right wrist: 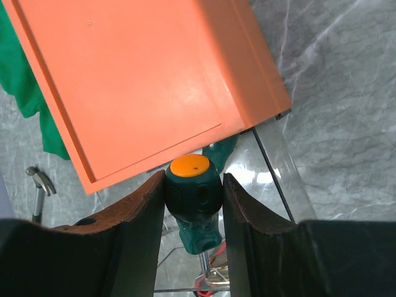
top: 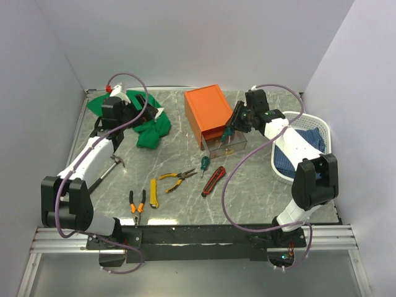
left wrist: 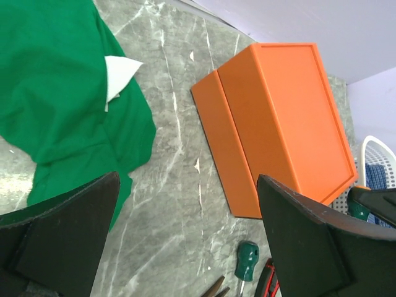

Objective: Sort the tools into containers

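My right gripper [top: 229, 131] [right wrist: 193, 182] is opening around a green-handled screwdriver [right wrist: 193, 197] with an orange cap, held upright over the open clear drawer [top: 226, 143] [right wrist: 279, 168] of the orange box [top: 207, 110] [right wrist: 136, 74]. Another green handle [right wrist: 224, 148] lies in that drawer. My left gripper [top: 128, 115] [left wrist: 187, 182] is open and empty above the table beside a green cloth [left wrist: 55, 93]. On the table lie a hammer [top: 110, 167], orange-black pliers [top: 137, 204], a yellow knife [top: 153, 192], yellow-handled pliers [top: 177, 179], a green screwdriver [top: 203, 164] [left wrist: 247, 260] and a red-black knife [top: 213, 180].
The green cloth [top: 147, 120] lies at the back left, under my left arm. A white basket [top: 323, 128] holding blue cloth stands at the right edge. Grey walls close in the left, back and right sides of the table.
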Action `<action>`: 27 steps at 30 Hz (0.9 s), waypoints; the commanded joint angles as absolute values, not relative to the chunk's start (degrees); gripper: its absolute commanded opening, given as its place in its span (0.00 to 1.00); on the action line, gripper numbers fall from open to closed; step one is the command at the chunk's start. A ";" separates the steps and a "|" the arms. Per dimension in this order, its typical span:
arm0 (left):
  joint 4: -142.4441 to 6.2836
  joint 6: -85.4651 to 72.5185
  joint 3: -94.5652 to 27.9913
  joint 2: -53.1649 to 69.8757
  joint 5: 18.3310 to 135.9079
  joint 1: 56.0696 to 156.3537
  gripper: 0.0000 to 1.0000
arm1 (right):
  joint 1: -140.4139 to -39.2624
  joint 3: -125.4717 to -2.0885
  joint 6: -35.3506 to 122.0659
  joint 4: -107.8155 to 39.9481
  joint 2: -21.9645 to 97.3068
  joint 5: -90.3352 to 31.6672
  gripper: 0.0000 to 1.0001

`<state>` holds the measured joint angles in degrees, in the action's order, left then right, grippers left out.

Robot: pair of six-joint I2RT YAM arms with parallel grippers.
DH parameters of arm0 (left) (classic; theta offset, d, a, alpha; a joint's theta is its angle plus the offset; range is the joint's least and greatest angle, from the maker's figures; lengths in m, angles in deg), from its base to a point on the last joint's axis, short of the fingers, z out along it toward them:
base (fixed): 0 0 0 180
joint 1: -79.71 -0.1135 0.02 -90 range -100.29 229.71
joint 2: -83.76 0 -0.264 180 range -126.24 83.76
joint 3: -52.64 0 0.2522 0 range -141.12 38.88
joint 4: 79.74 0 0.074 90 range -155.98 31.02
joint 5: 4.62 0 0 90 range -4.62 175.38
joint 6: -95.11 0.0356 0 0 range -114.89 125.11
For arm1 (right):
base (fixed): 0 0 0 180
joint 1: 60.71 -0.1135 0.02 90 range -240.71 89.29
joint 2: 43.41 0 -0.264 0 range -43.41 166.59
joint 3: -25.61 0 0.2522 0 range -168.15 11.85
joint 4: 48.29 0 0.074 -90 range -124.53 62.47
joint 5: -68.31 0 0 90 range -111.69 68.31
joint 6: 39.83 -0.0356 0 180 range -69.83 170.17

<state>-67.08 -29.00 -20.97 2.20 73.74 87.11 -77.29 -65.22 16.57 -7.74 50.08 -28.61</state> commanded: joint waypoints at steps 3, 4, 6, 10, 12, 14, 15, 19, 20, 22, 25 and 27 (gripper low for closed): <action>-69.76 -29.52 -20.97 4.05 73.25 85.78 0.99 | -78.03 -67.33 13.70 -4.75 46.15 -25.13 0.52; -69.93 -29.70 -21.23 3.78 73.08 85.78 0.99 | -78.03 -68.29 14.31 -4.13 45.54 -24.69 0.54; -70.02 -29.87 -22.02 3.17 72.99 85.86 0.99 | -77.59 -68.83 15.72 -3.16 44.75 -24.50 0.58; -70.46 -30.05 -23.69 1.24 72.11 85.95 0.99 | -76.27 -69.27 17.91 -3.33 42.90 -26.43 0.66; -70.46 -30.05 -25.10 0.10 72.11 86.39 1.00 | -75.48 -68.92 21.24 -5.33 41.94 -29.32 0.66; -70.37 -29.17 -26.59 -0.79 72.20 87.44 0.99 | -75.30 -68.04 26.66 -6.57 40.44 -30.04 0.66; -70.37 -28.82 -26.94 -1.57 72.20 87.88 0.99 | -75.48 -67.34 29.23 -8.06 39.83 -31.96 0.66; -70.02 -26.98 -27.04 -2.55 69.92 89.03 1.00 | -75.83 -62.16 43.90 -9.84 36.05 -42.74 0.68; -69.06 -26.02 -26.77 -2.72 69.04 89.55 1.00 | -76.87 -61.63 49.33 -9.40 35.43 -44.53 0.70; -66.17 -22.43 -25.90 -2.11 68.07 90.26 0.99 | -77.84 -59.79 53.93 -8.87 33.33 -48.04 0.72; -61.68 -19.77 -22.39 -0.18 63.76 92.19 0.98 | -79.25 -57.94 56.94 -8.34 31.57 -48.07 0.75; -62.80 -21.34 -16.95 2.88 64.72 95.35 0.97 | -79.26 -57.06 55.28 -9.13 31.21 -45.88 0.75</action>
